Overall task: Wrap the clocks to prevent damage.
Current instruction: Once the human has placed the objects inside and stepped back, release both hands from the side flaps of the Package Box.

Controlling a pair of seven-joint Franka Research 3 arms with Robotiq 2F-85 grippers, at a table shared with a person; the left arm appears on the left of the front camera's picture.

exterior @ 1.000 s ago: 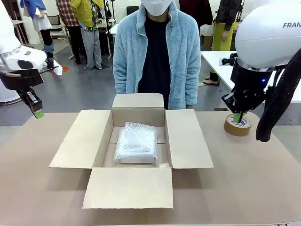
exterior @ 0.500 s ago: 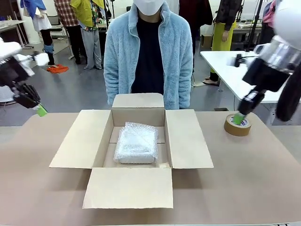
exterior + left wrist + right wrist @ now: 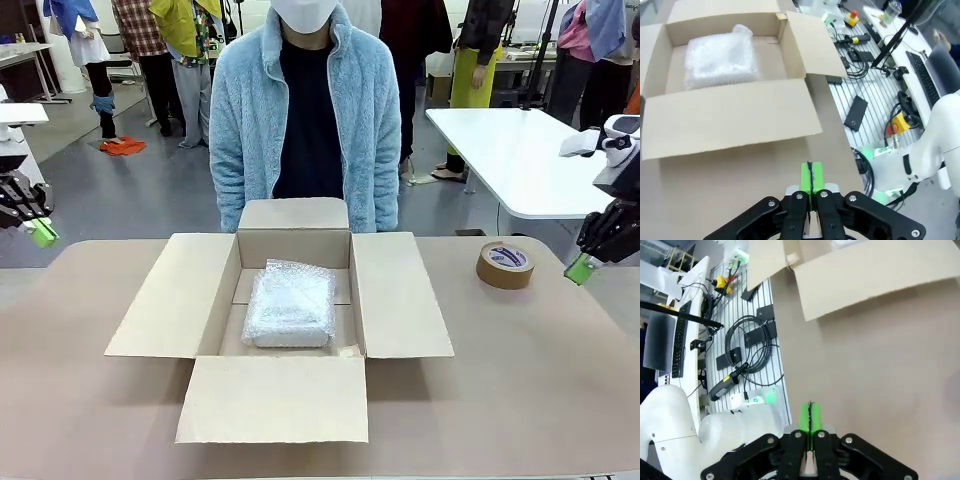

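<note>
**Task item.** The clocks parcel, a flat, rounded-rectangular whitish bundle of clear bubble wrap, lies on the floor of an open brown cardboard box. All four flaps of the box are spread outward. The parcel sits about midway between the side walls. Parcel and box are where they were in both earlier frames.

**Bench.** The box rests on the brown-covered bench. A roll of brown packing tape lies flat toward the far right corner, apart from the right-hand flap and in its earlier position.

**Right end effector**. A second ago its tip, held well above the bench, overlapped the tape roll in the front view. It now hangs at the frame's right edge, beside the roll and clear of it, tilted downward. In the right wrist view the green pads are pressed together with nothing between them.

**Left end effector**. It has withdrawn further toward the frame's left edge, well apart from the box and beyond the bench's far left corner. In the left wrist view its pads meet face to face, closed on nothing.

**Person.** A person in a pale blue fleece jacket stands behind the far flap, slightly further toward the frame's left than a second ago. The hands are hidden.
</note>
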